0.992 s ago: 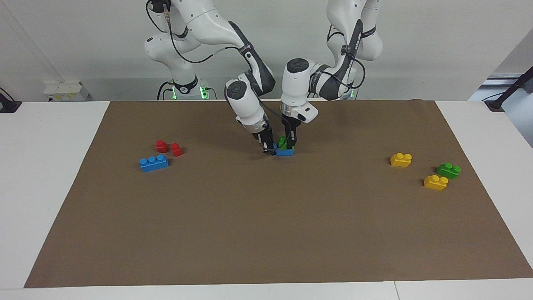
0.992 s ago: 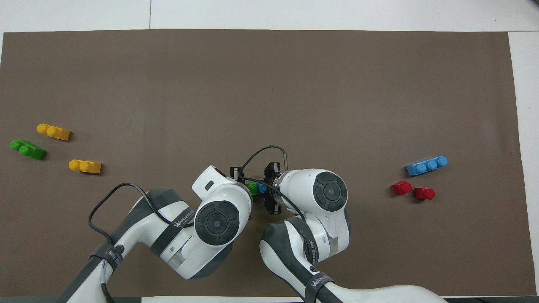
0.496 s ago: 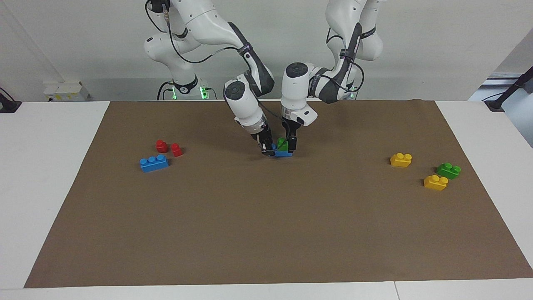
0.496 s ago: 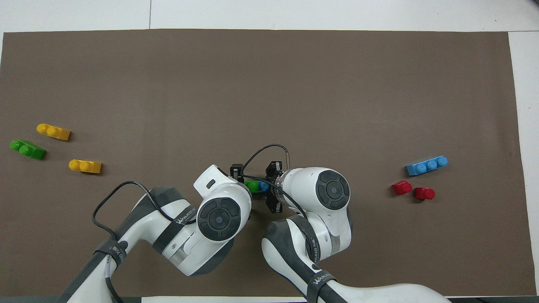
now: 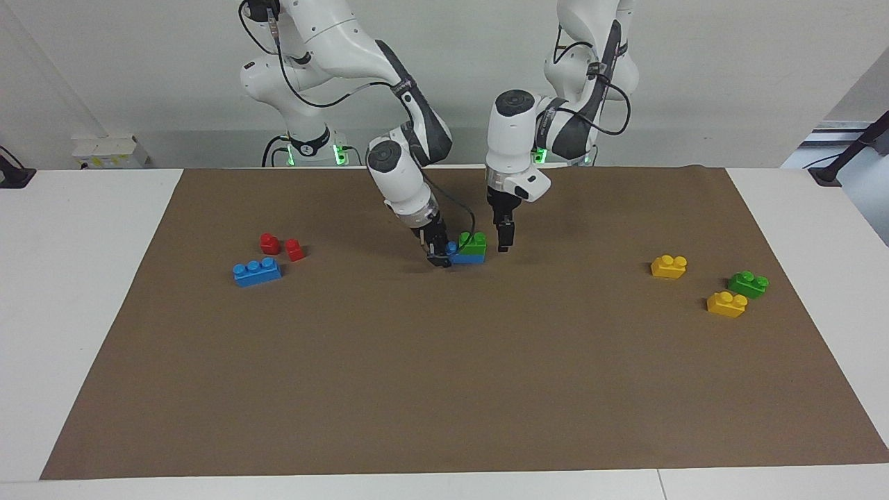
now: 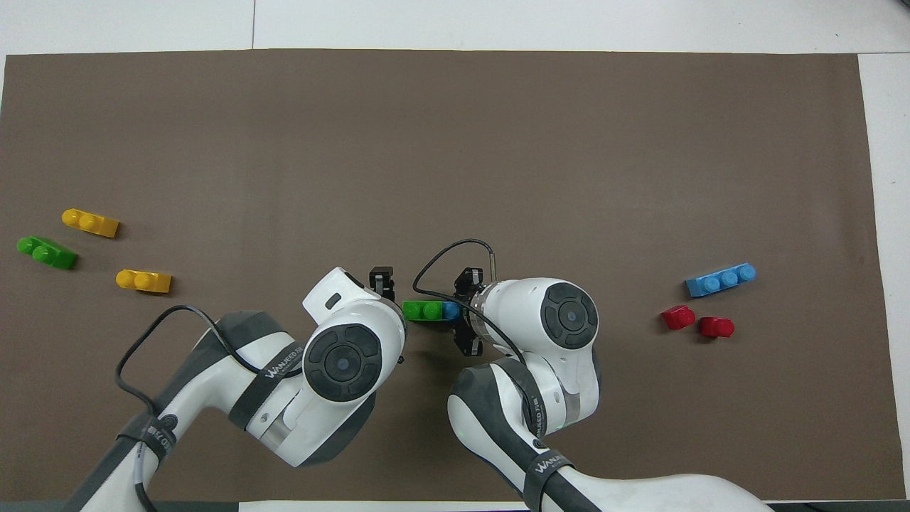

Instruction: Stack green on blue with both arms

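Facing view: green brick [image 5: 474,242] sits pressed on the blue brick [image 5: 467,257], whose end the right gripper [image 5: 439,258] is opening to let go, while the left gripper [image 5: 505,241], released, hangs just beside the blue brick.

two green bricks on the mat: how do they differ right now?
1. Support: the stacked green brick sits on a blue brick at mid-mat; the loose green brick lies directly on the brown mat.
2. Company: the stacked one has the right gripper at the blue brick beside it and the left gripper close by, clear of it; the loose one lies by two yellow bricks.

Shared: bright green, two studs.
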`<action>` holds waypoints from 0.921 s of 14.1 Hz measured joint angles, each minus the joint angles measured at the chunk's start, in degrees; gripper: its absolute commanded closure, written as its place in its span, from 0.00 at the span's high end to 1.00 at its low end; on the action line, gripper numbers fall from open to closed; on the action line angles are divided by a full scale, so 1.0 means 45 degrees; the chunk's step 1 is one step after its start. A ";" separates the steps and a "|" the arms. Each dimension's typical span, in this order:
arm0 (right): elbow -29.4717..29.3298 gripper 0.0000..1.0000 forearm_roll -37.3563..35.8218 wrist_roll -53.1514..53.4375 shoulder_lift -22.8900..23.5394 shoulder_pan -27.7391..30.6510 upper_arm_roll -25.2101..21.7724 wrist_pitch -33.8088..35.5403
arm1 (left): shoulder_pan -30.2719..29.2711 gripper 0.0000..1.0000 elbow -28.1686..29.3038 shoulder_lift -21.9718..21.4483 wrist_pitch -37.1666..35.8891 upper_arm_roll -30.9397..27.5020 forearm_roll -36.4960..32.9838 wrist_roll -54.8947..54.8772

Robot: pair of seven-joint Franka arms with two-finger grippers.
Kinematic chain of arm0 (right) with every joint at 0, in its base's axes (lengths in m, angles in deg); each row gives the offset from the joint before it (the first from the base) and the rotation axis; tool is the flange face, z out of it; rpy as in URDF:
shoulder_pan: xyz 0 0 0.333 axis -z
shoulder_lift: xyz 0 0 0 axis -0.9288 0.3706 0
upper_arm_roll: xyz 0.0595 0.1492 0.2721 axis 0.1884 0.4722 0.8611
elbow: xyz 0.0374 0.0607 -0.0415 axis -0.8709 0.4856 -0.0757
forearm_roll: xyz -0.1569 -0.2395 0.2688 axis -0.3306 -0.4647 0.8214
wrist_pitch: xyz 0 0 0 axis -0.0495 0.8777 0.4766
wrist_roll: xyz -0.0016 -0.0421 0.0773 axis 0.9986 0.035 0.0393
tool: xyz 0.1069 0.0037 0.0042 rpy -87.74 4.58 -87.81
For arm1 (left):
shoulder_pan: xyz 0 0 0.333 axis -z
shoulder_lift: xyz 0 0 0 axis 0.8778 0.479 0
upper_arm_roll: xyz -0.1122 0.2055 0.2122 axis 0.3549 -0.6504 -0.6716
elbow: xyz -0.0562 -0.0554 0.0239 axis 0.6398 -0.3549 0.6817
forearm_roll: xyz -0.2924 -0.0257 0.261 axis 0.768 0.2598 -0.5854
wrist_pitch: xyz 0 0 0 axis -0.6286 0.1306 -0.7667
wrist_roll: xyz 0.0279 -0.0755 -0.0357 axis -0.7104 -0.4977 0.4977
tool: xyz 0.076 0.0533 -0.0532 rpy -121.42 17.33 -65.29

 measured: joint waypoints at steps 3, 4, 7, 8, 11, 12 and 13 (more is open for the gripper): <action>0.0001 0.83 -0.0002 -0.0002 0.0003 0.0033 -0.0002 0.0037 | -0.0406 1.00 -0.0144 -0.0271 -0.0593 -0.0021 0.0000 -0.0743; 0.0000 0.83 -0.0003 -0.0013 0.0002 0.0100 -0.0004 0.0097 | -0.0524 1.00 -0.0238 -0.0282 -0.0807 -0.0036 0.0000 -0.1111; -0.0048 0.84 -0.0012 -0.0985 -0.0072 0.0799 -0.0018 0.0849 | -0.0974 1.00 -0.0551 -0.0282 -0.1380 -0.0040 0.0000 -0.2432; -0.0081 0.88 -0.0014 -0.1593 -0.0179 0.1195 -0.0029 0.1266 | -0.1150 1.00 -0.0611 -0.0282 -0.1492 -0.0047 0.0001 -0.2894; -0.0162 1.00 -0.0036 -0.3947 -0.0766 0.2578 -0.0063 0.2717 | -0.1677 1.00 -0.0670 -0.0282 -0.1684 -0.0059 0.0001 -0.4454; -0.0245 1.00 -0.0046 -0.4979 -0.1018 0.3034 -0.0073 0.3330 | -0.1837 1.00 -0.0704 -0.0282 -0.1796 -0.0067 0.0001 -0.5038; -0.0405 1.00 -0.0067 -0.6042 -0.1250 0.3469 -0.0089 0.4050 | -0.2000 1.00 -0.0744 -0.0282 -0.1906 -0.0069 0.0001 -0.5609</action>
